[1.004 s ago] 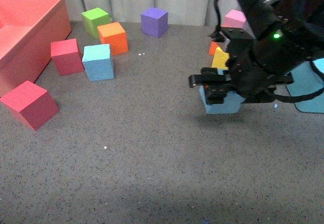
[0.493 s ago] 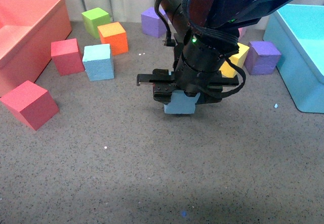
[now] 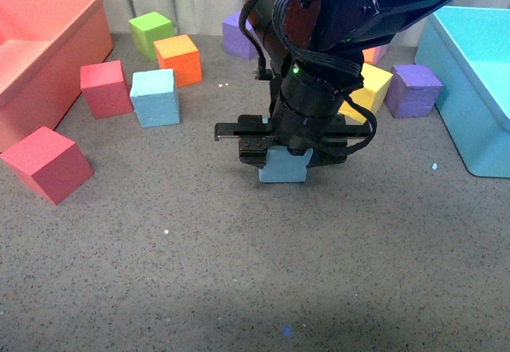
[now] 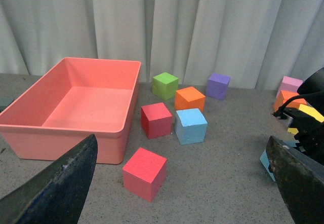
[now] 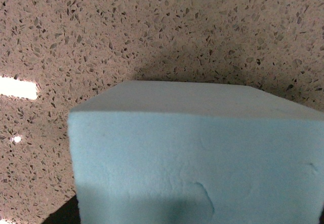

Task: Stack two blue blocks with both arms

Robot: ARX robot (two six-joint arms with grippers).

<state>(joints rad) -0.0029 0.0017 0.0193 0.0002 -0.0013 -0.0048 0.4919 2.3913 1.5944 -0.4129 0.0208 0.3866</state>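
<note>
Right gripper [image 3: 285, 150]: black, two-fingered, pointing down at mid-table; its jaws are opening to let go of the held light sky-blue foam cube [image 3: 283, 167].
Held cube: it fills the right wrist view [image 5: 197, 158] with the speckled grey tabletop [image 3: 239, 272] behind it. It rests on the table.
Left gripper [image 4: 180, 153]: its jaws are spread wide with nothing between them, and its black fingers [image 4: 61, 183] frame the left wrist view.
Second light sky-blue foam cube [image 3: 155, 97]: it sits on the table well to the left of the held cube, just beside a red foam cube [image 3: 105, 89] and an orange foam cube [image 3: 177, 59].
</note>
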